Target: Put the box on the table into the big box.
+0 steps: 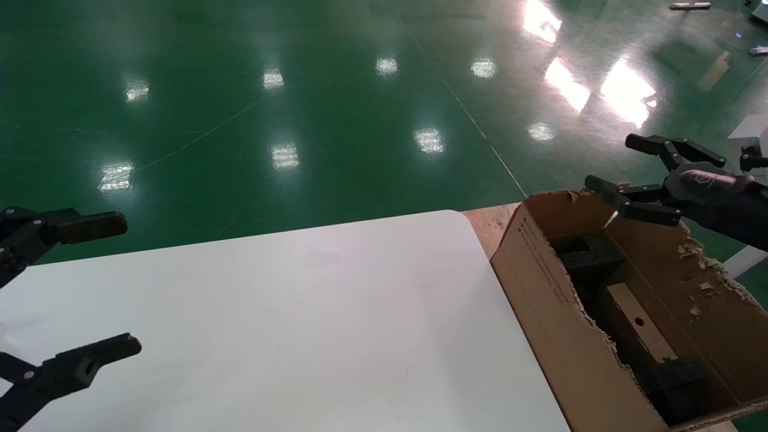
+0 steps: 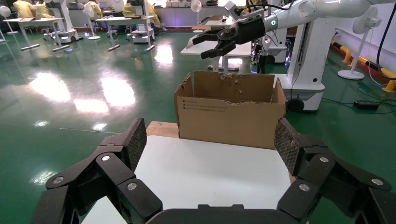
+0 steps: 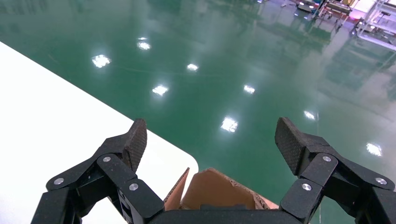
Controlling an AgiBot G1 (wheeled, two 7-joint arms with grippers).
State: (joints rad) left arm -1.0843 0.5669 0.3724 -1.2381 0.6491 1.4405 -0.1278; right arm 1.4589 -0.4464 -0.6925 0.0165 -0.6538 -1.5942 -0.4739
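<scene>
Spread and empty, my right hand (image 1: pixel 636 174) hovers over the big box's (image 1: pixel 558 318) far rim at two o'clock; the box (image 1: pixel 639 330) seemingly lies inside already, so next comes withdrawal.

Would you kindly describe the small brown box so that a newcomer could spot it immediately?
Start at the flat white table; against its right edge stands the large torn brown cardboard carton. Inside it, among black foam blocks, lies the small tan rectangular box, the only light, smooth piece, with a round hole in its upper face.
</scene>
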